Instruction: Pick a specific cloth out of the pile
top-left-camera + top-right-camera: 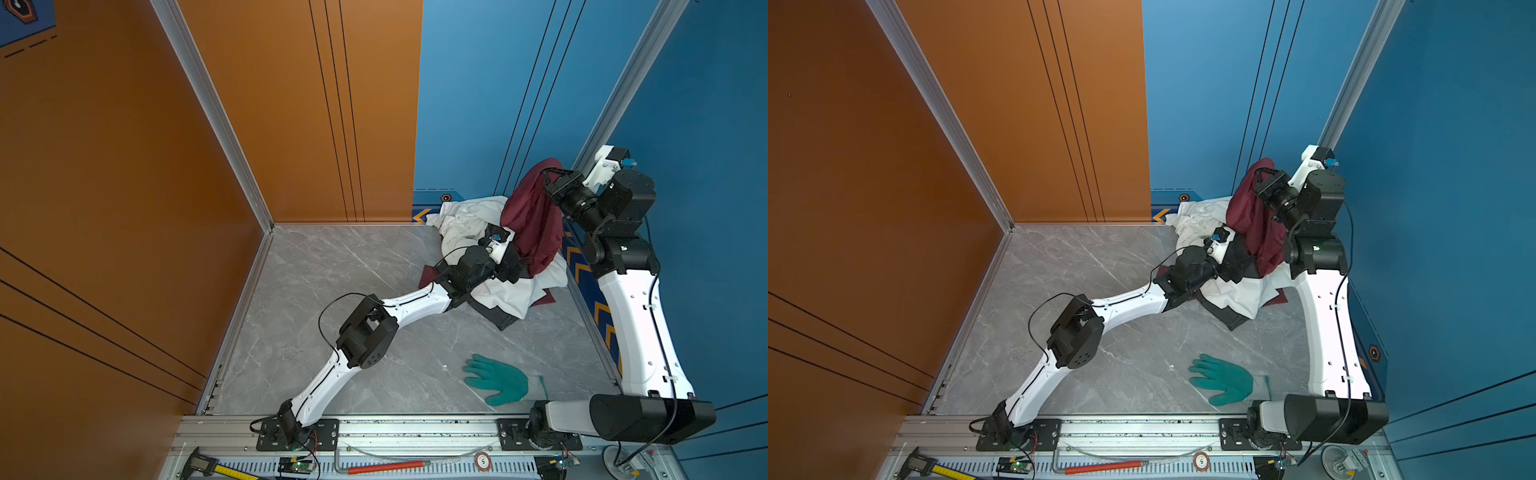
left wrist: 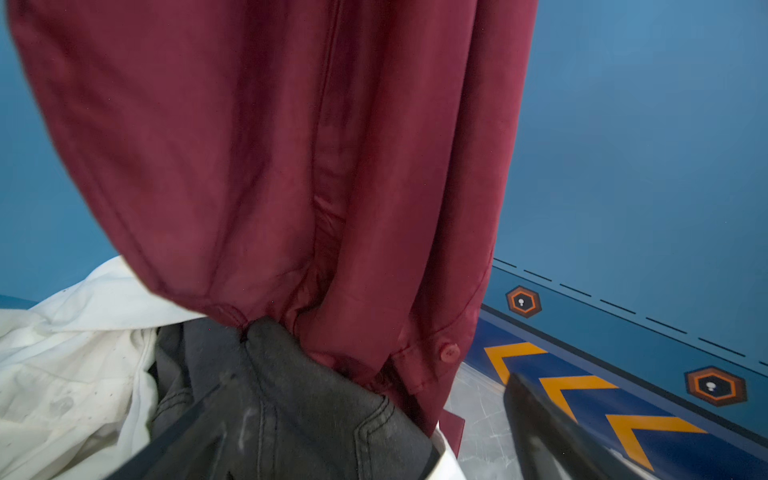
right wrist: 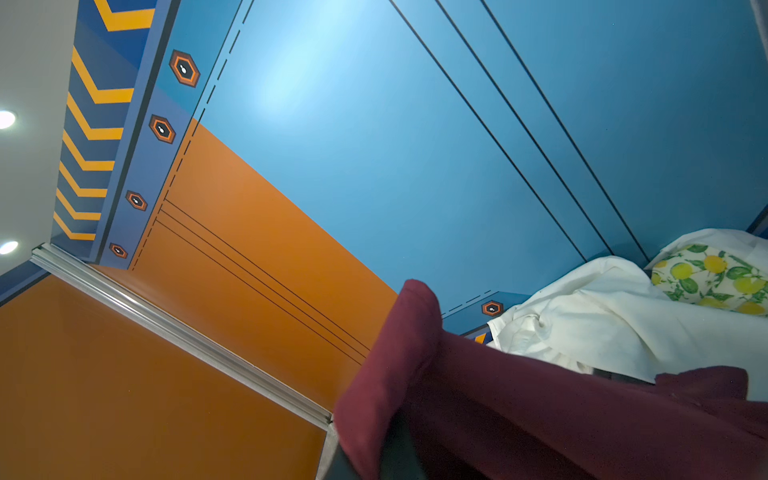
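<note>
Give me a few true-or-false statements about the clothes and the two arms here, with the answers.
1. The maroon shirt hangs lifted from the right arm's jaws. True.
2. The left arm's jaws are clamped on the white garment. False: they stand open by the dark grey garment.
3. The teal glove lies on the pile. False: it lies apart on the marble-look table, nearer the arms' bases.
4. A lemon-print cloth is in the pile. True.
</note>
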